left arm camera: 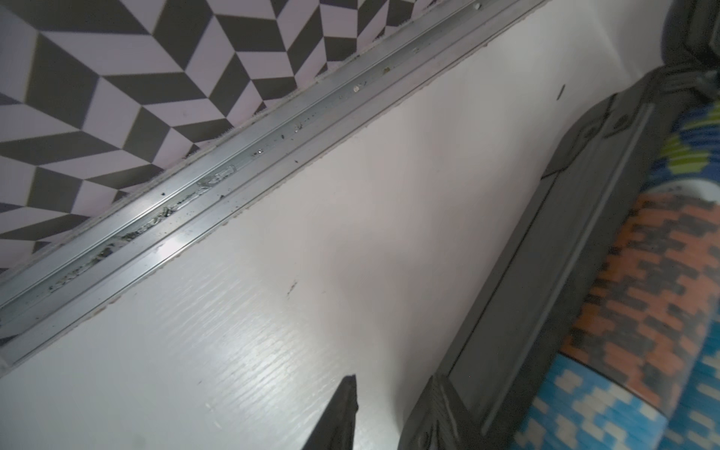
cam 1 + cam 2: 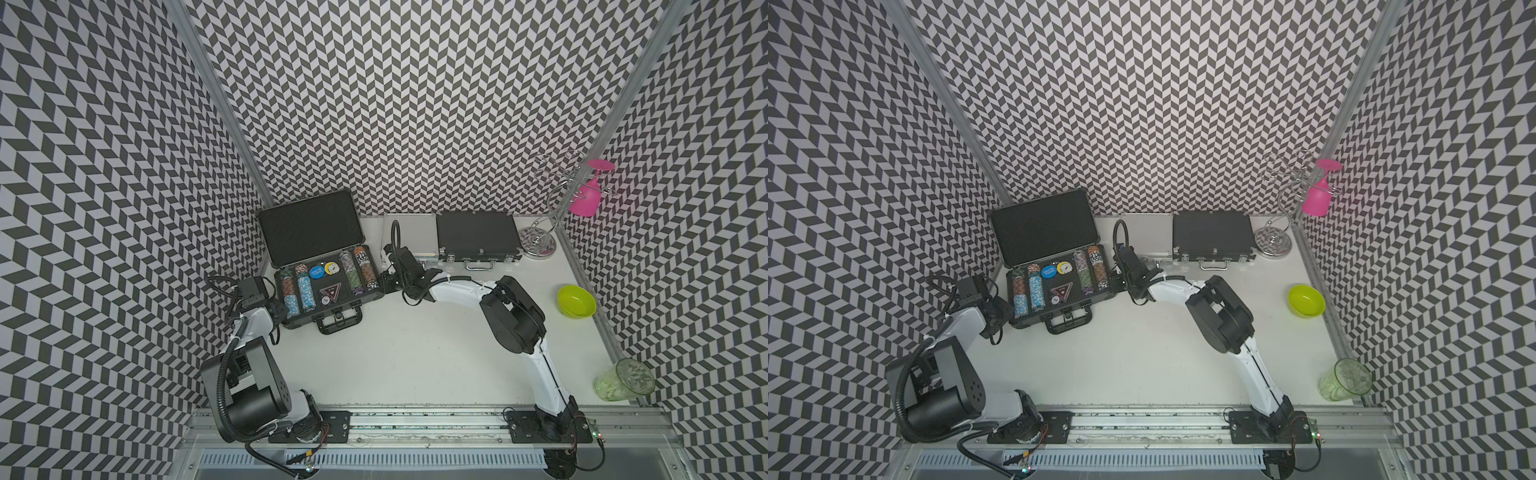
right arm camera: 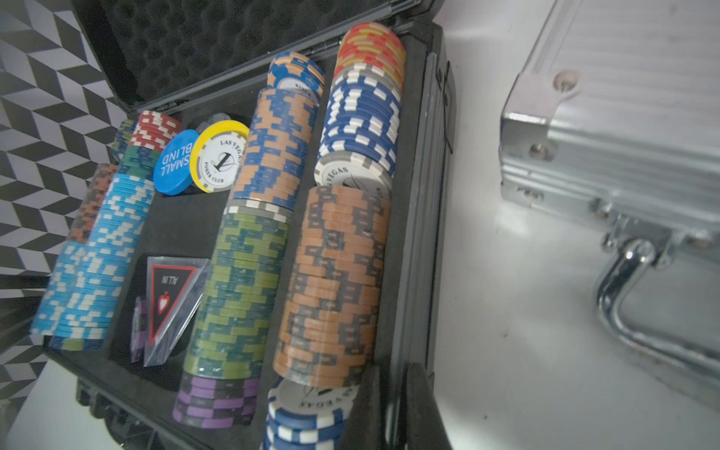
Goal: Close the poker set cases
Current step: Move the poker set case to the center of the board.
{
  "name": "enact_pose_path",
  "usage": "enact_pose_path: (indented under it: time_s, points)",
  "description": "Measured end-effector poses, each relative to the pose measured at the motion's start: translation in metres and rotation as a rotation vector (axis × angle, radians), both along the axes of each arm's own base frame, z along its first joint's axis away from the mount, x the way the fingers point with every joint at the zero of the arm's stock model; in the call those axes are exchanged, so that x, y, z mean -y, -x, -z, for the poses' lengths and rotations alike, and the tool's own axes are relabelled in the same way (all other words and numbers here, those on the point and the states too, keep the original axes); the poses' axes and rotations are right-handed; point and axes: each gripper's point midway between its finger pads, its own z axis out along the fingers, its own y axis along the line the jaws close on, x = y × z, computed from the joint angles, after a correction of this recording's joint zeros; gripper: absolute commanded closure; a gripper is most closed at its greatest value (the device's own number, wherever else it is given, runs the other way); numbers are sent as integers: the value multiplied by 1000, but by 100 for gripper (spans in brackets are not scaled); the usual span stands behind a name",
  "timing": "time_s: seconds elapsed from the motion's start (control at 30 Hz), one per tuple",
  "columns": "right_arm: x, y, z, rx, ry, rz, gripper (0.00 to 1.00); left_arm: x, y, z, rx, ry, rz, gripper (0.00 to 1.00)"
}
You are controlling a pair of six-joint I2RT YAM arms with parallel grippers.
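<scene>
The large black poker set case [image 2: 309, 226] [image 2: 1042, 230] stands open at the back left, lid upright, with rows of chips [image 3: 249, 280] in its base. The small silver case [image 2: 409, 239] [image 3: 623, 136] and the medium black case [image 2: 476, 237] [image 2: 1210, 235] lie shut along the back wall. My right gripper [image 2: 385, 282] [image 3: 403, 389] is shut on the open case's right side wall, one finger inside and one outside. My left gripper [image 2: 281, 312] [image 1: 389, 389] is open beside the case's front left corner. Only bare table shows between its fingers, and one finger lies against the case's side wall [image 1: 545, 272].
A lime bowl [image 2: 577, 301] and a green tumbler [image 2: 623, 380] stand near the right edge. A wire rack [image 2: 538, 245] holding a pink glass [image 2: 588, 195] is at the back right. An aluminium rail [image 1: 233, 167] runs along the left wall close to the left arm.
</scene>
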Motion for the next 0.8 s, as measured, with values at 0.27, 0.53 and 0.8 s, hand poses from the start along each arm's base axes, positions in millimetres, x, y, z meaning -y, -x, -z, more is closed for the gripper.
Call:
enact_pose_path:
  time_s: [0.27,0.53,0.8]
  points:
    - [4,31,2,-38,-42,41,97,-3,7,1,-1,-11,-19,65]
    - [10,60,3,-56,-68,71,97,-3,14,-1,12,-21,-27,65]
    - [24,84,5,-73,-88,77,98,5,17,1,31,0,-11,66]
